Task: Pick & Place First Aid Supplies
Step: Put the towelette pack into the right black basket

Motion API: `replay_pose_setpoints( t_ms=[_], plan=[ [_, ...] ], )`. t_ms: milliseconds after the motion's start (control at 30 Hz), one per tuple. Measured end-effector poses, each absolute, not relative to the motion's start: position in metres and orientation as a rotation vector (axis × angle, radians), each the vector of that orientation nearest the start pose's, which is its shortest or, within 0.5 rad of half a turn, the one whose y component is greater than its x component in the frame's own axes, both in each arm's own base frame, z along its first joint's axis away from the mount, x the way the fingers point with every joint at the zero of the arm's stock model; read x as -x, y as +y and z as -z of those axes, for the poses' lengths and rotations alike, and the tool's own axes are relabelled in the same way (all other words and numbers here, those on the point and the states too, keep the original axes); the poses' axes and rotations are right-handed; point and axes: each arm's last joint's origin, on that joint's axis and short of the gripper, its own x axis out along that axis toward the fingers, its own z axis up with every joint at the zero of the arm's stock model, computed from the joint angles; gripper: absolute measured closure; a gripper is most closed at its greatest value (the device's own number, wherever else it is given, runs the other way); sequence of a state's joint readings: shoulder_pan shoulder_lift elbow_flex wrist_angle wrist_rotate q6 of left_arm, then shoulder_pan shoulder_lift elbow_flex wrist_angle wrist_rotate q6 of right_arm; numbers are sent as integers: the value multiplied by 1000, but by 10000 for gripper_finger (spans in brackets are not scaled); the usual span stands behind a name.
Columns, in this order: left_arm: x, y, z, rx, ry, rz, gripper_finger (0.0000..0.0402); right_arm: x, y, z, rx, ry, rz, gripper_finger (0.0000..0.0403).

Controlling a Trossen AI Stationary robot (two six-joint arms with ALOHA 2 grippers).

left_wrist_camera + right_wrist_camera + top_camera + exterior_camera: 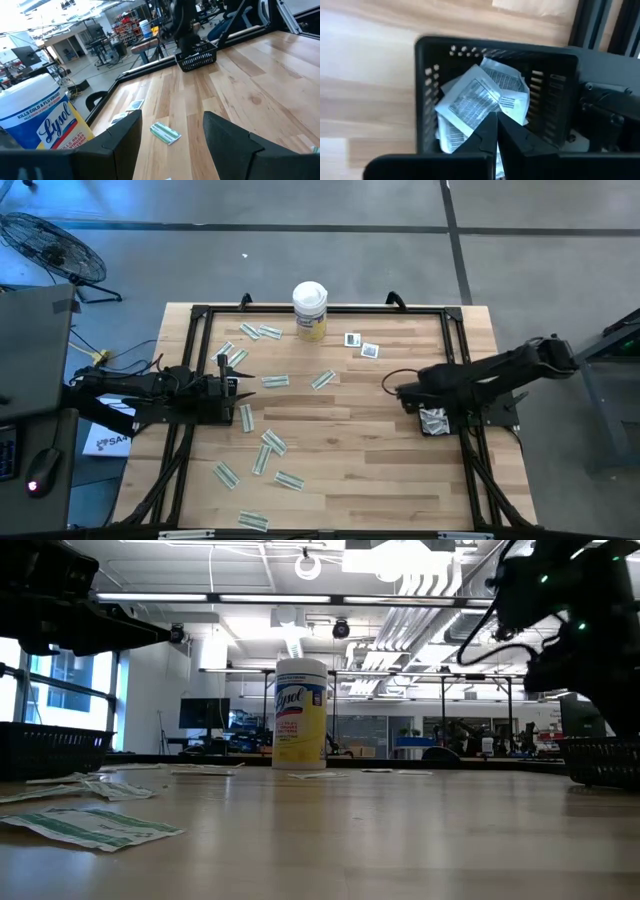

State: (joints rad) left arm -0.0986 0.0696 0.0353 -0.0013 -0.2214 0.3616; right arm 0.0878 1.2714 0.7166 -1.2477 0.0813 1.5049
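Observation:
Several pale green-white packet strips (274, 442) lie flat and scattered over the wooden table's left and middle; two small white squares (362, 345) lie near the far edge. More packets (475, 97) are piled in a black mesh basket (425, 90) at the table's right side (434, 420). My right gripper (496, 120) points down over that basket, shut, with nothing showing between its fingers. My left gripper (172, 145) is level at the table's left side (238, 385), open and holding nothing, with one strip (165, 132) on the table ahead of it.
A white-lidded yellow-labelled canister (310, 310) stands upright at the middle of the far edge (300, 712). A black frame (330, 308) runs around the table top. Bare wood lies between the scattered strips and the basket.

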Motion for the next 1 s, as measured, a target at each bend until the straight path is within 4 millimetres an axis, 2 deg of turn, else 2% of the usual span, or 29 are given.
replay_pose_setpoints(
  t_ms=[333,667,833,1000],
  plan=[
    [-100,-3,-170,-367,57,-115,195,-172,-1,-159,-831,1626,1261,399],
    [-100,-4,-170,-367,57,-115,195,-181,-7,-139,-752,1738,1216,400],
    [-100,-4,-170,-367,57,-115,195,-180,-5,-145,-733,1773,1218,400],
    [-100,-3,-170,-367,57,-115,195,-183,0,-169,-694,1804,1228,399]
  ],
)
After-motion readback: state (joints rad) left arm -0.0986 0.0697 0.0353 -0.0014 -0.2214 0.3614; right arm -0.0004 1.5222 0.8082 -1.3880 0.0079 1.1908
